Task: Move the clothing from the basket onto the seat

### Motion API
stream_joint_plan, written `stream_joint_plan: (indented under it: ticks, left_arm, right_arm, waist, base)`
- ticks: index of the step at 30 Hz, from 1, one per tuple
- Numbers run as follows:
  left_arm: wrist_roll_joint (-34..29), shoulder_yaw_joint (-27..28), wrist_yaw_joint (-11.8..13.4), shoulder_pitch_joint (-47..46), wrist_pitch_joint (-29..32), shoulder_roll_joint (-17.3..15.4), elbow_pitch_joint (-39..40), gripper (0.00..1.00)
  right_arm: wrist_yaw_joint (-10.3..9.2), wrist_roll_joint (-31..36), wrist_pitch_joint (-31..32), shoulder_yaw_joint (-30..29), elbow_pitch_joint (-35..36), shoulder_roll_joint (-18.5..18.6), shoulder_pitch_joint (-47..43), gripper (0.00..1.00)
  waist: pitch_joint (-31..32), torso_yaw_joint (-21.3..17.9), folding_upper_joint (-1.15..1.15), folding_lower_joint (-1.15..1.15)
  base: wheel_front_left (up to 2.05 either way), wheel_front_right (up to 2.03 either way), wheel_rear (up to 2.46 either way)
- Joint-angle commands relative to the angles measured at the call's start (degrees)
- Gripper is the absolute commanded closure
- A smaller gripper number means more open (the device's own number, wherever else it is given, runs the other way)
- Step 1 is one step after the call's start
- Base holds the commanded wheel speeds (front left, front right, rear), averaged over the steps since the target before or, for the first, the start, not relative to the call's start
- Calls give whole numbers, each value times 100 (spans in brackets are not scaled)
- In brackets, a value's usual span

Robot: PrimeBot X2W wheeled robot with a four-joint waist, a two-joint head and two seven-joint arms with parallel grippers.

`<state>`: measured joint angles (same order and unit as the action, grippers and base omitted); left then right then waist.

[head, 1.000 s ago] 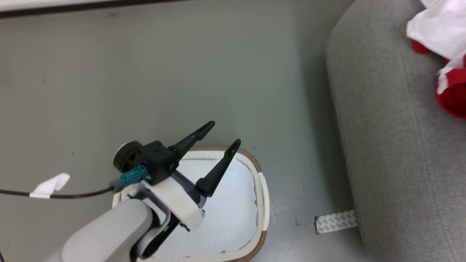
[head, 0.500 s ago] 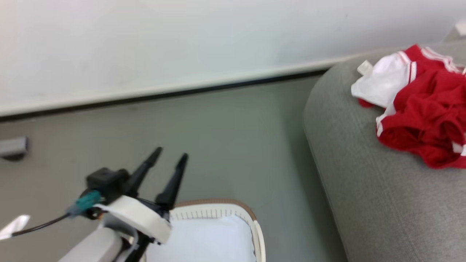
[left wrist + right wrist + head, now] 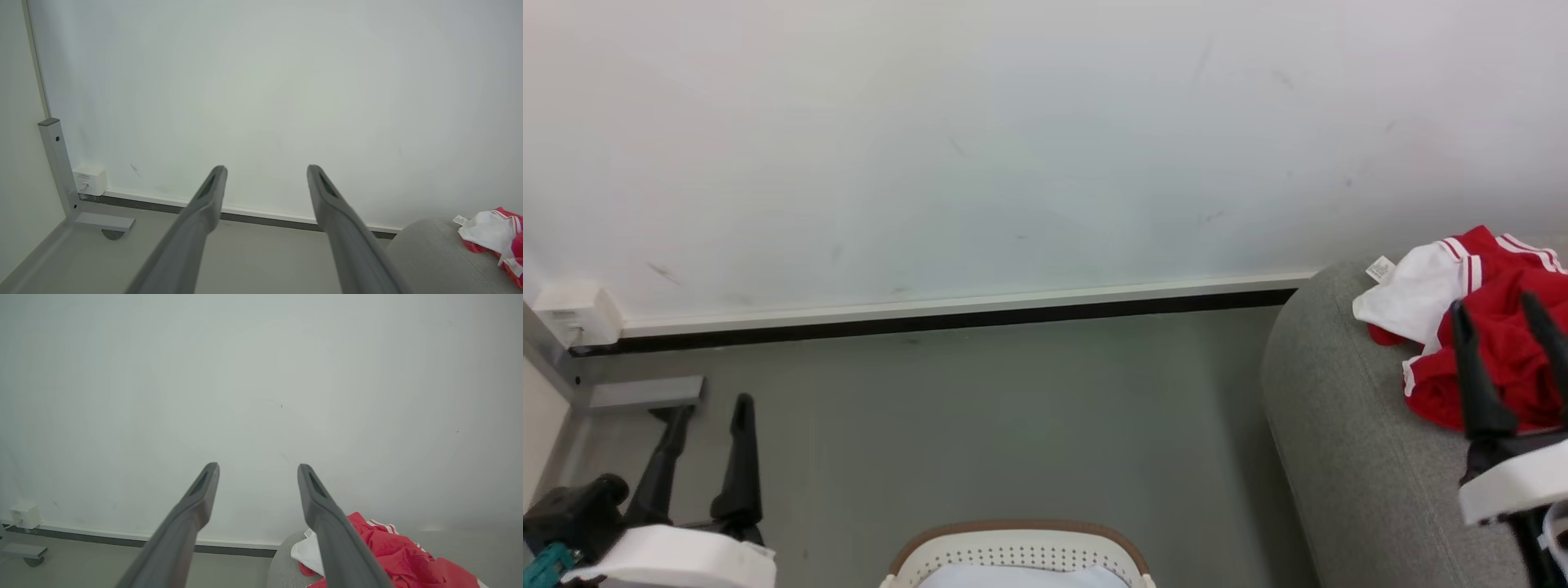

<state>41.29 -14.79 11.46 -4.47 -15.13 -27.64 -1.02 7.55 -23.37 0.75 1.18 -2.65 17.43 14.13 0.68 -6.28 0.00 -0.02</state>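
The left claw (image 3: pixel 712 408) and right claw (image 3: pixel 1496 310) both gape empty; the clothing (image 3: pixel 1503 269) lies on the seat (image 3: pixel 1339 425) just beyond the right claw, the basket (image 3: pixel 1017 547) low between them.

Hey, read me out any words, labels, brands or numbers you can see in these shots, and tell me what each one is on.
No text here can be read.
The small white tag on the clothing, which lies on the seat: dark print, too small to read.
The white wall box near the floor: some print on its face, too small and blurred to read.
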Motion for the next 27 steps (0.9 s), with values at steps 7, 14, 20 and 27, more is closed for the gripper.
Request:
stream_joint_plan:
  ticks: [7,14,20,27]
  left_arm:
    - [-933,830,-299,744,-2,801,121,0]
    - [-1609,1176,-931,1034,-2,1530,-349,0]
    - [-2049,1495,-1397,885,-2,1883,-755,0]
    - [-2374,1768,-1661,766,-2,2081,-879,0]
  right_arm:
    - [-15,320,-1191,592,-469,-537,-792,0]
    - [-15,539,-1582,676,-1098,-869,-1073,0]
    - [-14,626,-1595,681,-1193,-959,-1081,0]
    - [-14,646,-1596,789,-1127,-1029,-1059,0]
  waist:
    - [230,256,0,2]
    - [260,397,0,2]
    - [235,436,0,2]
    - [203,405,0,2]
  base:
    - [0,0,0]
    - [0,0,0]
    - [0,0,0]
    - [0,0,0]
